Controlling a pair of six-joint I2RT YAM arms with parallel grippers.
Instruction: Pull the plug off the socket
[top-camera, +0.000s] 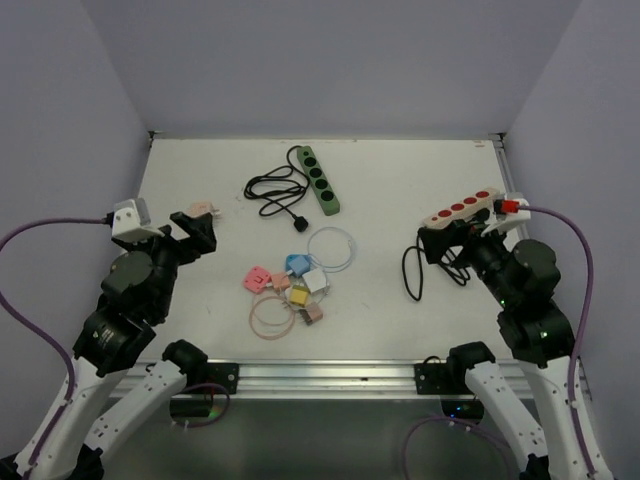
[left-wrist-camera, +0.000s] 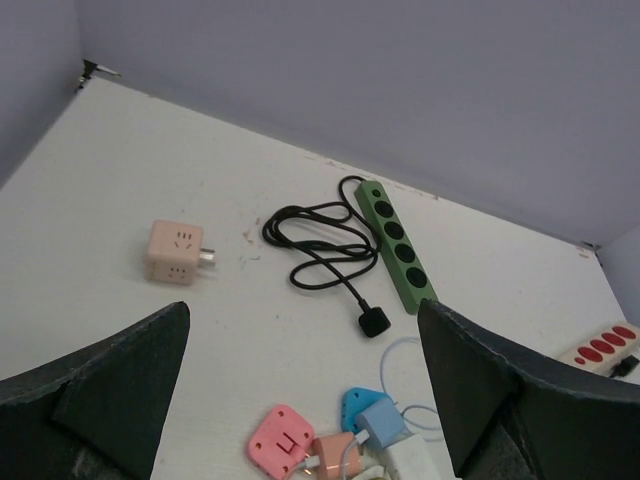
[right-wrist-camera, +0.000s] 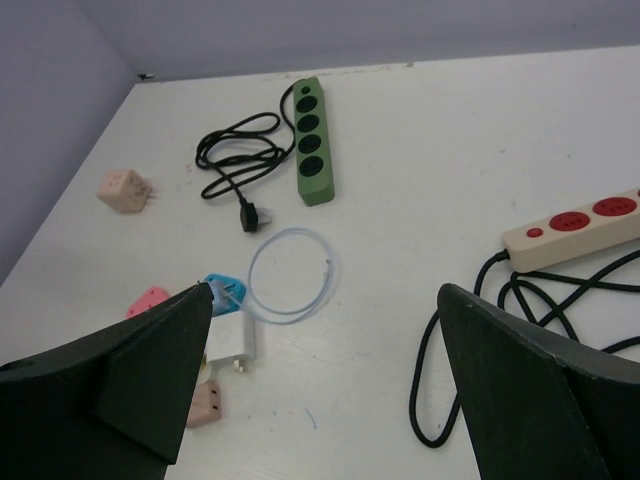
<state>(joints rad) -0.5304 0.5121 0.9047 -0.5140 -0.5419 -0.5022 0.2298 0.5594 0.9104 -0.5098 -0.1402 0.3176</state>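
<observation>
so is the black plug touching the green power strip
Apart. The right wrist view shows bare table between the black plug and the near end of the green power strip.

On the white table I see a green power strip at 12 o'clock, with its black cord coiled just beside it at its 9 o'clock. A cream strip with red sockets lies at 3 o'clock, and a peach cube adapter at 9 o'clock.
</observation>
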